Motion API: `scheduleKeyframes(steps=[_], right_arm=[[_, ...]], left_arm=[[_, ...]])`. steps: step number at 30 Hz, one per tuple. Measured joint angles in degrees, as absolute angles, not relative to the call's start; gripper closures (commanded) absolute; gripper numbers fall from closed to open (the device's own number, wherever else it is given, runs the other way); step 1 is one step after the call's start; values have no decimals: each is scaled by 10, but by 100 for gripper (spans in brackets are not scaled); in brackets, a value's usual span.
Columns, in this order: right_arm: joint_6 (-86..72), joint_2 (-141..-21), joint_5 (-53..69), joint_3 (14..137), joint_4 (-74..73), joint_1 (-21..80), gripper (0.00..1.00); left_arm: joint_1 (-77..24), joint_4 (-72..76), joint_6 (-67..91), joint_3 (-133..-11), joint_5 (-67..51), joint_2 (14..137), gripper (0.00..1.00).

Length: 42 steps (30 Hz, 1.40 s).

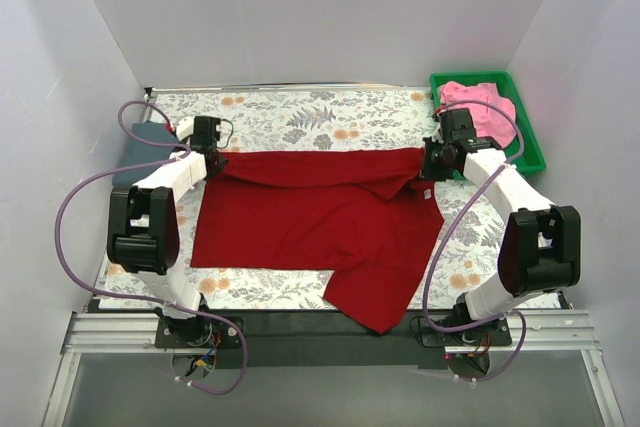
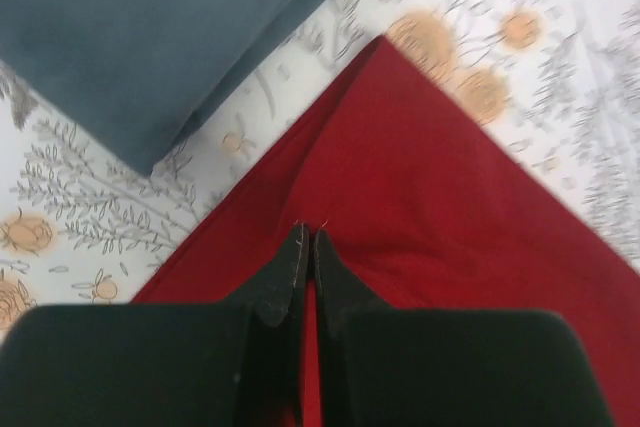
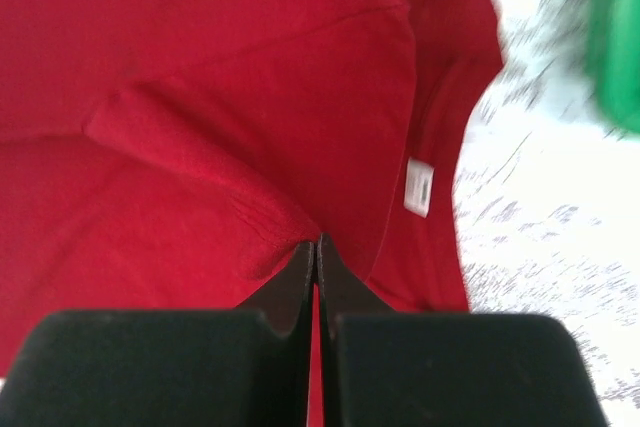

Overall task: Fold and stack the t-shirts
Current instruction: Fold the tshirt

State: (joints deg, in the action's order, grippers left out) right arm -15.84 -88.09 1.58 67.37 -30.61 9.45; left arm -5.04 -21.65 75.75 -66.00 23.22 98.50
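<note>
Stretched taut between left jaws and right jaws, each clamped tight on a far corner: dark red t-shirt, seemingly readied for folding across the surface.

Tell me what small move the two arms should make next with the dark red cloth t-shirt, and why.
Probably open both grippers to let go of the held edge, then move back to grip the far fold. The left gripper and right gripper are each shut on the far edge of the dark red cloth t-shirt, with a strip turned over and the rest lying flat.
</note>
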Motion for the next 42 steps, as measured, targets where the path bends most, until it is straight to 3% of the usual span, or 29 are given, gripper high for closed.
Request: scheduleKeyframes(steps=[2,4,5,6,7,9,11,14,17,24,42], right_arm=[[-162,-881,26,651,-310,95,99],[-162,-881,38,631,-313,95,86],[-159,-881,45,623,-315,95,80],[-159,-881,51,617,-319,95,66],[-156,-881,54,616,-321,95,60],[-150,-881,57,616,-322,95,47],[-144,-881,48,623,-324,95,46],[-142,-886,23,656,-324,95,43],[-139,-915,6,714,-301,91,43],[-128,-1019,-4,783,-219,71,49],[-135,-1118,35,775,-143,43,57]], left_arm=[[-50,-216,769,-633,230,983,100],[-50,-216,781,-605,224,978,94],[-50,-216,785,-593,220,974,86],[-50,-215,788,-582,216,969,83],[-50,-217,793,-573,214,961,79],[-50,-222,796,-567,215,950,53],[-50,-219,792,-568,223,937,31],[-50,-215,790,-579,242,932,22],[-49,-202,777,-600,260,939,23],[-42,-151,744,-678,270,1020,42],[-40,-119,681,-727,252,1141,49]])
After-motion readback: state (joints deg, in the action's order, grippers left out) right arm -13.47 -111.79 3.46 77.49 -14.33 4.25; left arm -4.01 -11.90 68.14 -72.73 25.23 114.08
